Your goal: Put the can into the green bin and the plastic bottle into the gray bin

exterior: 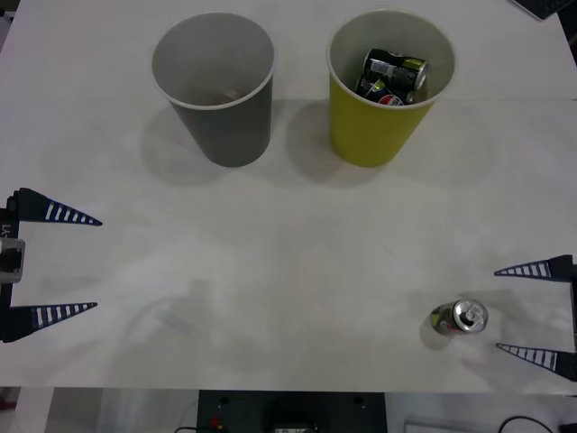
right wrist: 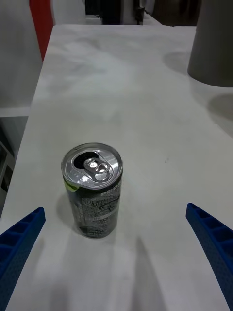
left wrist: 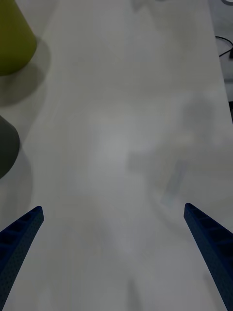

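The can (exterior: pixel 460 317) stands upright near the table's front right, silver top up, dark sides (right wrist: pixel 92 192). My right gripper (exterior: pixel 527 311) is open at the right edge, its fingertips a little short of the can, which lies in line with the gap between them (right wrist: pixel 116 252). The green bin (exterior: pixel 379 126) stands at the back right with two cans inside. The gray bin (exterior: pixel 221 126) stands to its left. Only faint shadows lie at the front left (left wrist: pixel 174 160). My left gripper (exterior: pixel 77 263) is open at the left edge, holding nothing.
The white table's front edge (exterior: pixel 288 390) runs just in front of the can and both grippers. Wide bare tabletop (exterior: pixel 297 244) lies between the grippers and the two bins. The green bin's side (left wrist: pixel 12 39) and the gray bin's side (left wrist: pixel 6 146) show in the left wrist view.
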Robot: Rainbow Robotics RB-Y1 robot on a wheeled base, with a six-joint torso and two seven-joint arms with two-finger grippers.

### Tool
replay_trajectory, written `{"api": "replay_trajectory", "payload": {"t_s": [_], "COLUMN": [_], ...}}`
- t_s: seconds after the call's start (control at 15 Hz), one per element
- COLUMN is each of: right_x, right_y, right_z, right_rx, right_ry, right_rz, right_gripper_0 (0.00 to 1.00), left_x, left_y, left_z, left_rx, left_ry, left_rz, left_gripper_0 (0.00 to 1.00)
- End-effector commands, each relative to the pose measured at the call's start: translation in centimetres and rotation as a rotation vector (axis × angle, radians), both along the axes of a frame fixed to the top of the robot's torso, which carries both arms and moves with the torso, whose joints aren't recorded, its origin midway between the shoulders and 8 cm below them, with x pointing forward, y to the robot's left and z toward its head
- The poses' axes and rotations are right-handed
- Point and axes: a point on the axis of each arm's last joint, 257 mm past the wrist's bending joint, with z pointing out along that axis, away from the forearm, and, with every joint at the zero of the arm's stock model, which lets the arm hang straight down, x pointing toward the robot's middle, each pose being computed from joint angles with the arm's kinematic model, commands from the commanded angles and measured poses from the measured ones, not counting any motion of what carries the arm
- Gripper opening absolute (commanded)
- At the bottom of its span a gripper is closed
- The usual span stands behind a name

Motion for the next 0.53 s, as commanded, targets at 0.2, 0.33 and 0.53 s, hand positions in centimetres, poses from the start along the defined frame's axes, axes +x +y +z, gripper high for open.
{"api": "replay_trajectory", "payload": {"t_s": [0.2,0.33,0.53], "right_x": [-0.1,-0.2,-0.2], "right_y": [1.8,2.5,3.6], "right_z": [-1.8,-2.2,-3.0], "right_rx": [0.082,0.108,0.147], "right_ry": [0.015,0.02,0.027], "right_rz": [-0.041,-0.052,-0.071], "right_gripper_0": [1.0,1.0,1.0], "left_x": [0.0,0.0,0.0], "left_y": [0.0,0.0,0.0], "left_z": [0.0,0.0,0.0], "left_rx": [0.0,0.0,0.0], "left_ry": [0.0,0.0,0.0], "left_rz": [0.0,0.0,0.0], "left_gripper_0": [1.0,1.0,1.0]}}
